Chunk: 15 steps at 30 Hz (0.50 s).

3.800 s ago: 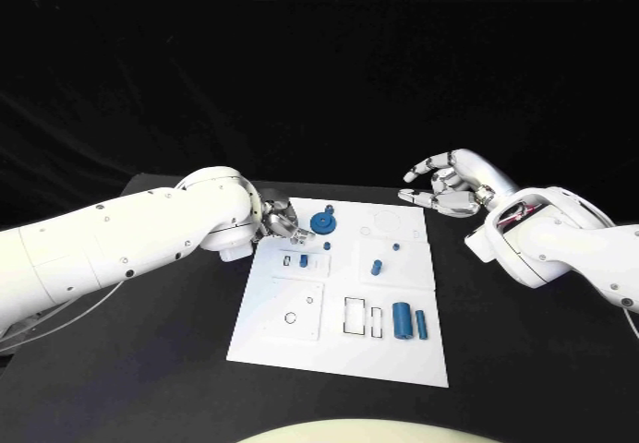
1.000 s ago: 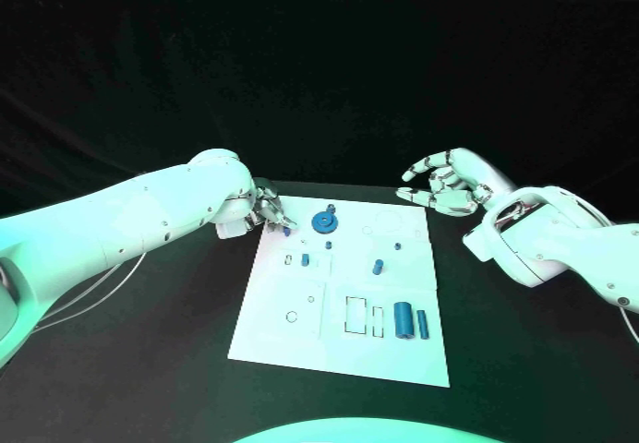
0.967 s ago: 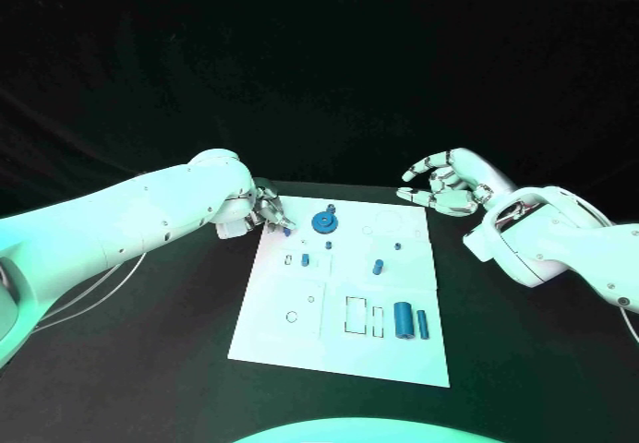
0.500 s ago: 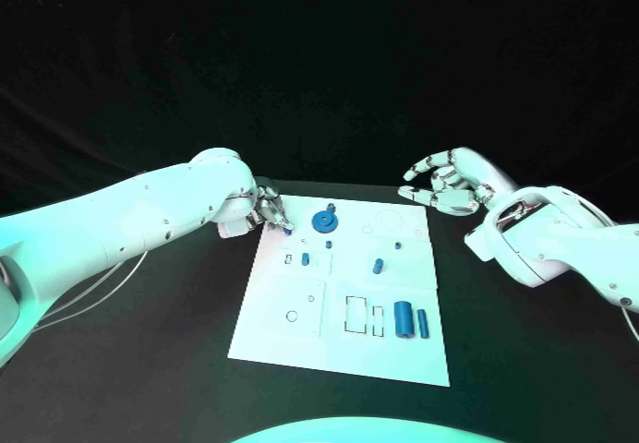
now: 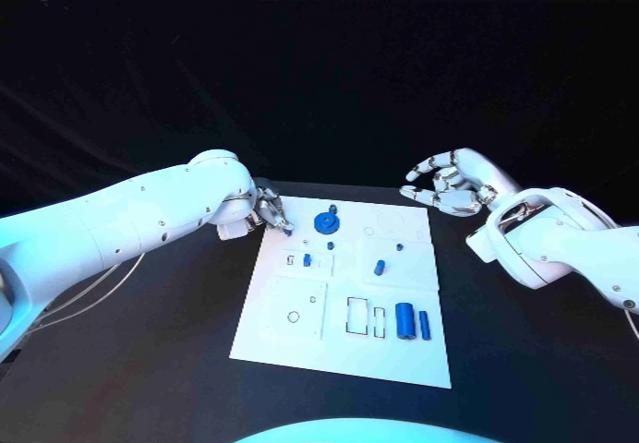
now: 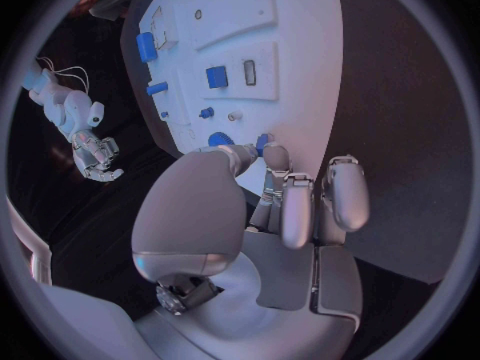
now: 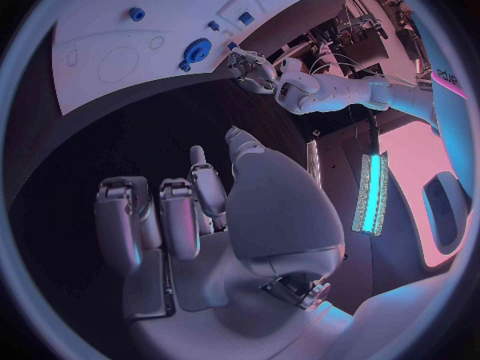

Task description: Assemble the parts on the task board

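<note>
The left wrist view bears out the head view: the left hand [image 6: 262, 186] pinches a small blue part [image 6: 262, 142] at its fingertips, over the far left corner of the task board [image 5: 286, 325]. Since 3.8 s ago that hand [image 5: 271, 210] has come down toward this corner. The right hand [image 5: 451, 184] still hovers beyond the far right corner, fingers loosely apart, holding nothing. The white board lies mid-worktop [image 5: 147, 360]; a blue gear [image 5: 324, 222] stands at its far end.
</note>
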Motion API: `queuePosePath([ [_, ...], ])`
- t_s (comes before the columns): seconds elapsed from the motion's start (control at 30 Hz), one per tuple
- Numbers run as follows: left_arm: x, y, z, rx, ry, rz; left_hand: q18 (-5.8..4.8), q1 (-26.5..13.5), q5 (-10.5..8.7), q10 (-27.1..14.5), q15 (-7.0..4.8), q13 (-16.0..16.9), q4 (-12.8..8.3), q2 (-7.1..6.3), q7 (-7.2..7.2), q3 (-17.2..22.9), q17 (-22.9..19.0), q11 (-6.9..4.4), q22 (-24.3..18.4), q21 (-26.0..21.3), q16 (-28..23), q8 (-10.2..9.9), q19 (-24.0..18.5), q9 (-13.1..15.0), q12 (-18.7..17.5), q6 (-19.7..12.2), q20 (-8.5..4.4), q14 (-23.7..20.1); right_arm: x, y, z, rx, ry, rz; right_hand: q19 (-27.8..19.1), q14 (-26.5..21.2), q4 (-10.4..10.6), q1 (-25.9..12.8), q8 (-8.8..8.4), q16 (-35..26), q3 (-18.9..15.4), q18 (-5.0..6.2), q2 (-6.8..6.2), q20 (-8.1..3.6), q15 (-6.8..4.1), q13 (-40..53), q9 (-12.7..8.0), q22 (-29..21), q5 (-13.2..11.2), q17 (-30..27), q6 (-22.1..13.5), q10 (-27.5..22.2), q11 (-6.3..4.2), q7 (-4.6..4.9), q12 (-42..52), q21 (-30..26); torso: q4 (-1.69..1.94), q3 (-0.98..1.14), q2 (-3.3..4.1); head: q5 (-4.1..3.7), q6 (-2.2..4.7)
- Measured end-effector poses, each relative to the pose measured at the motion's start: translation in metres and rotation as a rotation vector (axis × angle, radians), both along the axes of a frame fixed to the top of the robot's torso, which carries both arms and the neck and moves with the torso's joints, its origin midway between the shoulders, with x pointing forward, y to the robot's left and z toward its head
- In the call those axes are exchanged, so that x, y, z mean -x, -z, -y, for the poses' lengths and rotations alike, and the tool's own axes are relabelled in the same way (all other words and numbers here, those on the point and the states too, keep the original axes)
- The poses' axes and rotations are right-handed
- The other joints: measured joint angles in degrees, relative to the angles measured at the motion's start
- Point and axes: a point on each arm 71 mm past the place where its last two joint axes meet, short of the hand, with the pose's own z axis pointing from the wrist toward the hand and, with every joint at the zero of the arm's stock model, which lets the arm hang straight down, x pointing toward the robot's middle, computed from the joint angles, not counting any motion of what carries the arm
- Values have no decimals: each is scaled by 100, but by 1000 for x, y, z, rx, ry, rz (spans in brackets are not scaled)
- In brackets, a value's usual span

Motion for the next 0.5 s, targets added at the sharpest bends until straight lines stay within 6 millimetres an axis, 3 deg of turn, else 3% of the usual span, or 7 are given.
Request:
queuePosePath([
  [0.07,2,-1,-2,17,-10,-2,-1,-208,372,103,-13,83,30,-102,-6,31,0,-22,77,47,41,69,82,1,86,38,-22,13,0,0,0,0,1,0,0,0,0,0,0,0,0,0,0,0,0,0,0,0,0,0,0,0,0,0,0,0,1,4,-2,2,10],
  [0.13,5,-1,-4,36,-19,-7,-1,-359,532,135,-41,113,-40,-121,-12,101,0,-52,113,60,41,101,101,11,105,55,-40,1,0,0,0,0,1,0,0,0,0,-23,0,-22,0,0,23,0,0,0,0,0,0,0,0,0,0,0,0,0,3,5,-8,3,14],
  [0.2,9,-2,-6,58,-28,-12,-1,-406,571,154,-41,123,-82,-130,-21,142,0,-70,130,60,41,102,101,255,105,65,-41,1,-1,0,0,0,2,-1,-1,0,0,-23,0,-22,0,0,23,1,0,0,0,-1,0,0,0,0,0,0,0,-21,4,7,-13,7,21],
  [0.5,27,-7,-5,114,-26,-12,-1,-473,614,193,-41,151,-87,-124,-30,147,0,-70,137,83,41,153,120,305,153,74,-61,1,-1,1,0,2,6,-4,-1,0,0,-46,23,-22,0,0,0,1,0,0,0,-1,0,-1,0,0,0,0,0,-21,14,4,-16,21,35],
])
